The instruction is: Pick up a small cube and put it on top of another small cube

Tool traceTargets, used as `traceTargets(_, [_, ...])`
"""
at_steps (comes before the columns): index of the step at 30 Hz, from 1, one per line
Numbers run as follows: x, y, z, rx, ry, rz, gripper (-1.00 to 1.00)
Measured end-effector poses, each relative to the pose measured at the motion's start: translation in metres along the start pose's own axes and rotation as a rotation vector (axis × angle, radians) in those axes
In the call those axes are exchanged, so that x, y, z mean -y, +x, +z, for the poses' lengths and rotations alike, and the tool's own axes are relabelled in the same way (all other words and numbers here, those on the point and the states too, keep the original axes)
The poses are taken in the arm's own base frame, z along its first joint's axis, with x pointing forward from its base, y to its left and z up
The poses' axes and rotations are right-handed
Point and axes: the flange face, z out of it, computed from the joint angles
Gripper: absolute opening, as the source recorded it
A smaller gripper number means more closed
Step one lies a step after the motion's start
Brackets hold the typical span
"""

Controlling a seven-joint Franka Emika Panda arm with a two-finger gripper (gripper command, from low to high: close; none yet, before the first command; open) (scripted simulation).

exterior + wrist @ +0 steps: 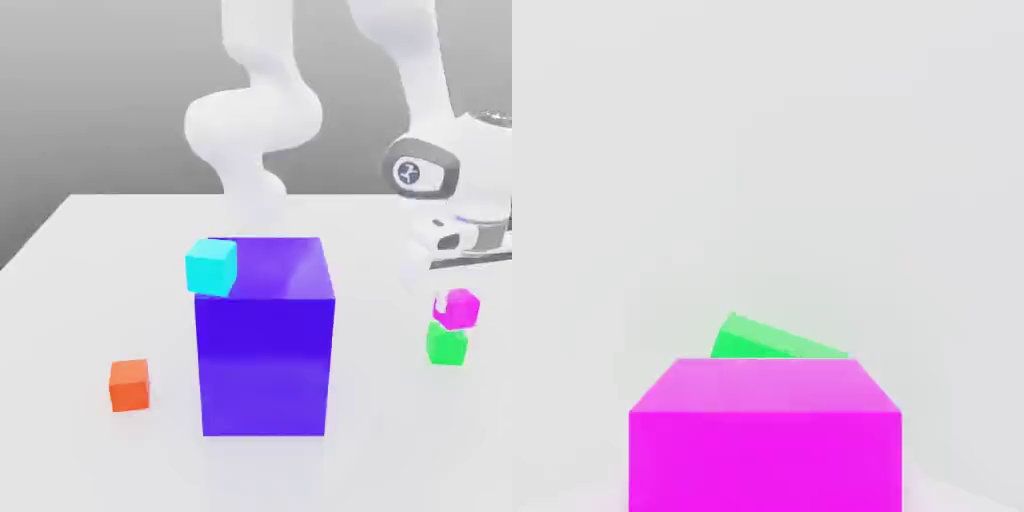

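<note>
Magenta cube [458, 308] already sitting on green cube [446, 345], a bit off-centre. Claw [440, 272] just above; grip state impossible to tell. Left: confirming release, pulling away.

Matt magenta cube [764, 440] (seemingly smooth)

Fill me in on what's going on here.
A white Panda arm is stacking small cubes on a white table. On the exterior view's right, the magenta cube sits on top of the green cube, slightly offset. The hand view looks down on the magenta cube with the green one peeking out beneath it. The gripper hangs just above the stack. Elsewhere sit a big blue-purple block, a cyan cube at its upper corner, and an orange cube.
</note>
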Motion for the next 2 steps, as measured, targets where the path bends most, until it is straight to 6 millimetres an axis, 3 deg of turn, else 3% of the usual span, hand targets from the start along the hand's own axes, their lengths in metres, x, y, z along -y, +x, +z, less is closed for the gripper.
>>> traceTargets(2, [0.0000,0.0000,0.0000,0.000,0.000,0.000,1.00])
